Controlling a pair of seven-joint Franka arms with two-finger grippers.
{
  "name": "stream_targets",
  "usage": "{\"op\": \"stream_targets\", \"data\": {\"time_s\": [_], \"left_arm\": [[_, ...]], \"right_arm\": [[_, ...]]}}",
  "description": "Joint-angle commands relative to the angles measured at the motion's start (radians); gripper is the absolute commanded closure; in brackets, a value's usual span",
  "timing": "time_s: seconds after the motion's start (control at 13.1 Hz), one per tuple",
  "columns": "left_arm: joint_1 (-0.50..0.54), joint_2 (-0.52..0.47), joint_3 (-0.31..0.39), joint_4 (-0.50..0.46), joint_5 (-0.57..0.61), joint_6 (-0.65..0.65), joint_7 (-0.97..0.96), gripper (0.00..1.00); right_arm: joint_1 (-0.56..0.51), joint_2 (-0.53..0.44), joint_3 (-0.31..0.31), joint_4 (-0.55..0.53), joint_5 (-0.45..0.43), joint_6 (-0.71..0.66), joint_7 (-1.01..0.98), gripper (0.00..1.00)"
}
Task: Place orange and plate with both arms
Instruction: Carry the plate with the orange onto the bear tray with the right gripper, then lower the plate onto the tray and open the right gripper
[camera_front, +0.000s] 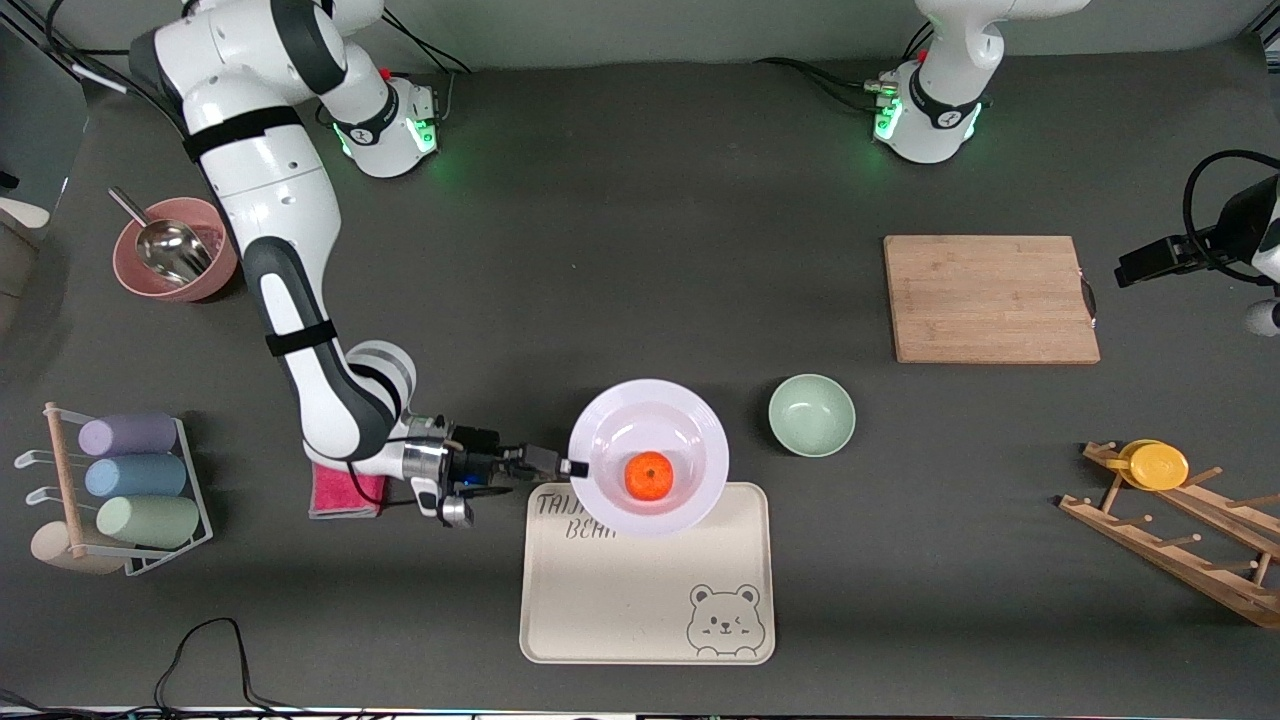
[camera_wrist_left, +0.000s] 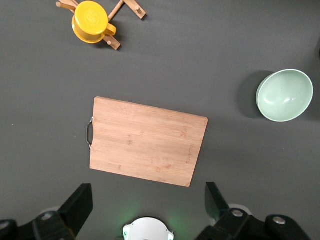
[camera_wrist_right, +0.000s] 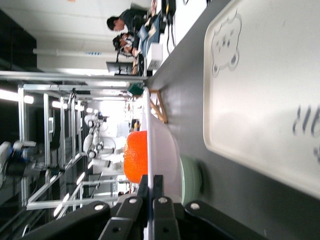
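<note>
The white plate hangs level over the beige bear tray's edge farthest from the front camera, with the orange resting in its well. My right gripper is shut on the plate's rim at the side toward the right arm's end of the table. In the right wrist view the fingers pinch the thin plate edge, the orange just past them. My left gripper is open high above the table near the wooden cutting board, holding nothing; that arm waits at the edge of the front view.
A pale green bowl sits beside the plate toward the left arm's end. The cutting board lies farther from the front camera. A wooden rack with a yellow cup, a pink bowl with scoop, a cup rack and a red cloth stand around.
</note>
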Motion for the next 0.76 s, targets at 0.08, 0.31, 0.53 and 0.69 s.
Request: {"op": "stream_targets", "data": {"time_s": [0.08,0.31,0.53,0.69], "left_arm": [[0.007,0.016,0.005,0.05,-0.011,-0.054,0.031,0.0],[0.007,0.021,0.005,0.054,-0.01,-0.053,0.044,0.0],[0.003,0.021,0.005,0.083,-0.01,-0.08,0.041,0.0],[0.003,0.021,0.005,0.085,-0.01,-0.088,0.042,0.0]], "right_arm": [[0.0,0.162,-0.001,0.284,-0.03,0.041,0.127,1.0],[-0.005,0.249,-0.001,0.405,-0.027,0.084,0.143,1.0],[-0.005,0.279,0.001,0.424,-0.023,0.11,0.141,1.0],[-0.005,0.302,0.001,0.425,-0.023,0.112,0.101,1.0]]}}
